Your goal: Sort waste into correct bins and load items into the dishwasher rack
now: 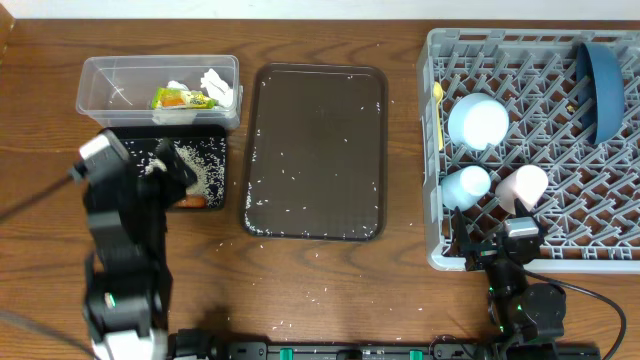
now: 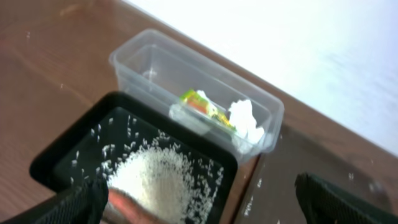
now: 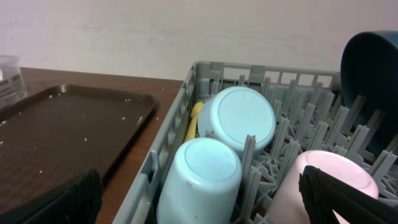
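Black tray (image 2: 69, 144) rim under spread left tool (image 2: 199, 196), right tool (image 3: 199, 193) spread at grey rack (image 3: 166, 144) edge

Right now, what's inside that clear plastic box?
The clear plastic box holds a yellow printed wrapper and crumpled white paper, bunched at one end; the other end looks bare. Anything beneath the paper is hidden.

Overhead: straight down on whole table (image 1: 330, 285). Left wrist: close above black tray (image 2: 67, 135), facing clear box (image 2: 149, 67). Right wrist: close, low at rack (image 3: 166, 138) edge. Overhead shares both.
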`<state>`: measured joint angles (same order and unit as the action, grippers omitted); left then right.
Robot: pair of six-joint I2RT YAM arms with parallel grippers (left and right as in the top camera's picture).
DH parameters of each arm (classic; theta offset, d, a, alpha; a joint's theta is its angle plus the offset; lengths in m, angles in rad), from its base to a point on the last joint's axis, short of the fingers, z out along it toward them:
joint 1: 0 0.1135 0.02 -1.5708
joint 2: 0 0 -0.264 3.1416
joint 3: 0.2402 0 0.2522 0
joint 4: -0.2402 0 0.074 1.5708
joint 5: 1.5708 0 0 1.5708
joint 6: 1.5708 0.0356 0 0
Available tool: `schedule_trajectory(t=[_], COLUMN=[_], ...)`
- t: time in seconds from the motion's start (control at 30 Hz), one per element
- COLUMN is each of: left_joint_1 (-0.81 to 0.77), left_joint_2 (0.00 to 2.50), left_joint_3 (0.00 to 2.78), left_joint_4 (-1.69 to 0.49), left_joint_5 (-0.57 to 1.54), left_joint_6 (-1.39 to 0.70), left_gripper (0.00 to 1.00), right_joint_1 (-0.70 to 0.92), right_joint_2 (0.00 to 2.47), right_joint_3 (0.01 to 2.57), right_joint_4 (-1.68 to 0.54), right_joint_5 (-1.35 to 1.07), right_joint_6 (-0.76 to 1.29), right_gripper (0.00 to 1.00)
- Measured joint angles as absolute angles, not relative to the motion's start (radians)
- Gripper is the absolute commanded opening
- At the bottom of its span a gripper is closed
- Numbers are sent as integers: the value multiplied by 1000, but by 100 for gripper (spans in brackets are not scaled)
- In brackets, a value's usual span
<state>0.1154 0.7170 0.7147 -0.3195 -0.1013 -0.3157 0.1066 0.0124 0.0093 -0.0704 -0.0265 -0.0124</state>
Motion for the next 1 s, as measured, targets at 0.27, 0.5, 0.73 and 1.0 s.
schedule_trajectory(t=[0.27, 0.5, 0.73, 1.0], left_joint_1=[101, 38, 31, 31], left_joint_2=[397, 208, 91, 12], left_joint_3=[323, 141, 70, 12], left_joint_4=[-39, 35, 50, 6], left_joint_5=[-89, -89, -93, -92], left_joint_6=[-225, -154, -122, -115], left_gripper=[98, 98, 98, 98], right_joint_1=[107, 107, 107, 107], right_joint_2=[12, 12, 12, 12], right_joint_3=[9, 9, 9, 9], right_joint_4=[-70, -70, -70, -70], right_joint_5=[-26, -26, -26, -26], right_joint_6=[-12, -12, -12, -12], right_gripper=[99, 99, 99, 99])
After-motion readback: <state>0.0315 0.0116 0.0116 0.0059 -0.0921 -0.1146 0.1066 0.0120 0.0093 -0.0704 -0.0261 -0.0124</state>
